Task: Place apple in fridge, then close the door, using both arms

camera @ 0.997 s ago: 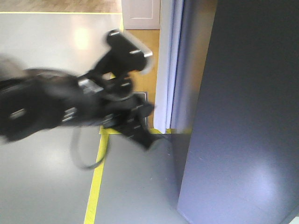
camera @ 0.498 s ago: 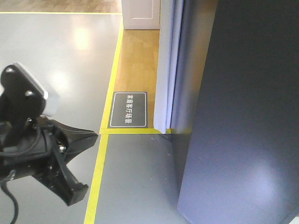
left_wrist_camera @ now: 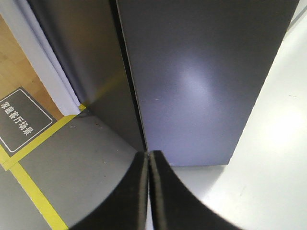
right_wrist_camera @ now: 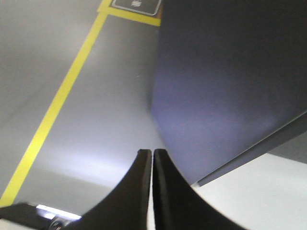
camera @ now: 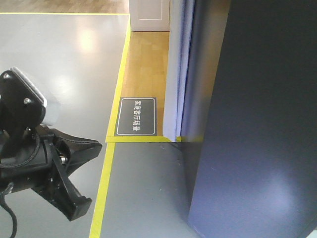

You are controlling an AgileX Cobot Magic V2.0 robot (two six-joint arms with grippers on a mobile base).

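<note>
Apple nowhere in view in any of the three views; judged to be inside the fridge point(camera: 257, 124) already, though not checkable from here. Door point(left_wrist_camera: 206, 81) apparently still open: dark grey face swung out at an angle to the body, only a thin vertical seam showing in the left wrist view, no white interior visible. Left gripper point(left_wrist_camera: 147, 154) empty, fingers pressed together, pointing at the fridge's lower corner but apart from it. Right gripper point(right_wrist_camera: 152, 151) likewise pressed together and empty, aimed at the grey floor point(right_wrist_camera: 86, 120) beside the fridge's base. In the front view, only one black arm point(camera: 44, 168) visible, low at the left, well apart from the fridge, just left of the yellow floor line point(camera: 101, 193). Further out, a dark floor sign point(camera: 136, 116) and a strip of wooden flooring point(camera: 146, 59). Probably at the closing step's start, with only the placing seemingly done. Next: push the door shut, confirm the seam is tight all along, then bring both arms clear.
</note>
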